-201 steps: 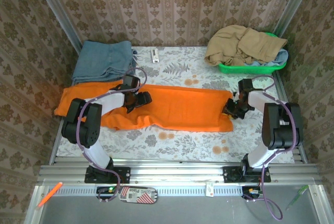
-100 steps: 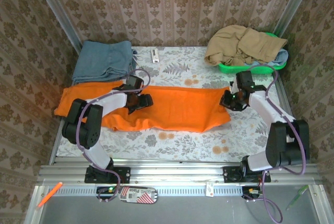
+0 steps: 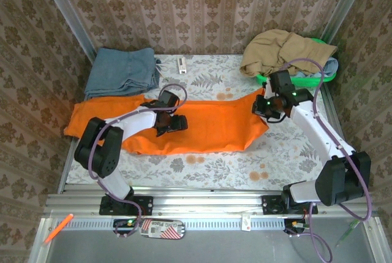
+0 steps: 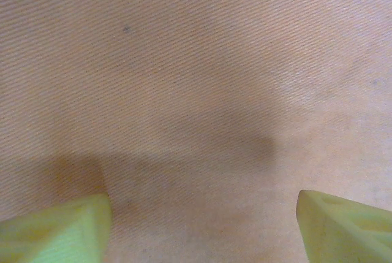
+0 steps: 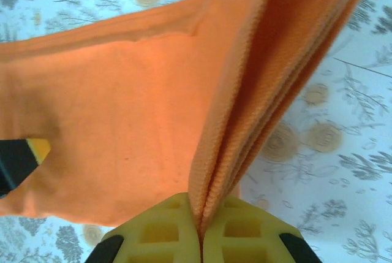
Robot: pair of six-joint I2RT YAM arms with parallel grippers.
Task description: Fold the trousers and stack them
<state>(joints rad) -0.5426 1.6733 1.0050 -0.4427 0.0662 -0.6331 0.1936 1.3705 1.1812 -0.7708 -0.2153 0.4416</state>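
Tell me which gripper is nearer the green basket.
Right. The right gripper, shut on the end of the orange trousers, sits just near-side of the green basket. The left gripper hangs open over the trousers' middle, far to the basket's left.

Trousers [image 3: 208, 129]: plain bright orange, no print; fine diagonal rib weave close up in left wrist view.
Table cover [image 3: 208, 82]: white, grey-blue leaf sprigs, tan-brown round flower motifs.
Walls [image 3: 202, 11]: beige-brown damask wallpaper, vertical stripes.
Folded garment [image 3: 119, 72]: plain blue-grey.
Heaped garment [image 3: 285, 51]: plain tan khaki.
Basket [image 3: 288, 81]: bright green.
Left arm [image 3: 131, 119], right arm [image 3: 318, 131]: white links, black joints, purple cables.
Right gripper [image 5: 199, 223] pads [image 5: 165, 232]: yellow.
Left gripper [image 4: 202, 220] pads [image 4: 55, 232]: pale lime.
Marker [image 3: 58, 227]: orange.
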